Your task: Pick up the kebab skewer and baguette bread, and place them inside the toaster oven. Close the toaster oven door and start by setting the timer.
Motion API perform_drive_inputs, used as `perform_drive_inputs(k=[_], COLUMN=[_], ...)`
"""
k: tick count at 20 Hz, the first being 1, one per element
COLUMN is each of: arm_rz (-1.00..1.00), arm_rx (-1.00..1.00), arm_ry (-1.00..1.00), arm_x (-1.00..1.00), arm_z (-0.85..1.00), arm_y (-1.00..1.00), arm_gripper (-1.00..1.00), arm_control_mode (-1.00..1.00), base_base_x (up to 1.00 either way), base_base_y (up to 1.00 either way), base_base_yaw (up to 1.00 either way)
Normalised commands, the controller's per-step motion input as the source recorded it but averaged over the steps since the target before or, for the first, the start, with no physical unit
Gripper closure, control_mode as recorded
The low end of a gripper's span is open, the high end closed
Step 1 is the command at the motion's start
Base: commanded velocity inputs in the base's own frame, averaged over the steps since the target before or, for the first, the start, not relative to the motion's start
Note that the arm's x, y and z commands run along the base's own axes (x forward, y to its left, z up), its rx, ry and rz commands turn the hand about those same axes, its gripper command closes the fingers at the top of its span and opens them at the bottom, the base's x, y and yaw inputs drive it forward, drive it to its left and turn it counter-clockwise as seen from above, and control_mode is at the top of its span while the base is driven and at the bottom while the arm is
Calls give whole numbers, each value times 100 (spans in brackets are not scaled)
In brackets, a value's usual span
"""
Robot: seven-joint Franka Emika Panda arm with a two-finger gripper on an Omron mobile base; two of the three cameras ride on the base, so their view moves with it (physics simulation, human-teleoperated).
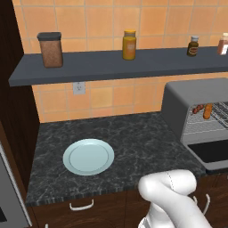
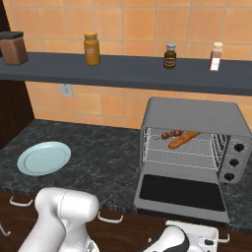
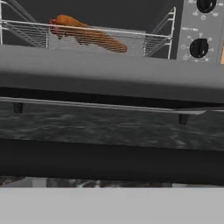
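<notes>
The toaster oven (image 2: 197,115) stands on the counter at the right, its door (image 2: 179,193) folded down flat. On the wire rack inside, the baguette bread (image 2: 183,139) lies beside the kebab skewer (image 2: 170,134). The left base view shows the same oven (image 1: 187,95) with the baguette (image 1: 208,111) and the skewer (image 1: 197,108). My gripper (image 2: 183,237) hangs low in front of the counter, below the door's front edge, with its fingers hidden. The hand view looks up past the door (image 3: 109,72) and its bar handle (image 3: 100,105) to the baguette (image 3: 94,37).
An empty pale blue plate (image 1: 88,156) lies on the dark counter at the left. Three knobs (image 2: 238,147) run down the oven's right panel. A shelf (image 2: 123,71) above holds several jars and bottles. Drawer handles (image 1: 81,205) sit below the counter edge.
</notes>
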Motion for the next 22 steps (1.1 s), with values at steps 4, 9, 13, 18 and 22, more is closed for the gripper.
perform_drive_inputs(k=[4,9,13,18,22], arm_rz=[-1,-1,0,0,0], arm_rx=[0,0,0,0,0], arm_ry=[-3,-3,-3,-1,0], arm_x=[49,54,60,67,47], arm_z=[46,50,60,62,40], arm_y=[7,7,6,2,4], arm_gripper=[-100,-100,-100,-100,-100], arm_control_mode=[-100,-100,-100,-100,-100], base_base_x=[0,0,0,0,0], base_base_y=[0,0,0,0,0], base_base_yaw=[0,0,0,0,0])
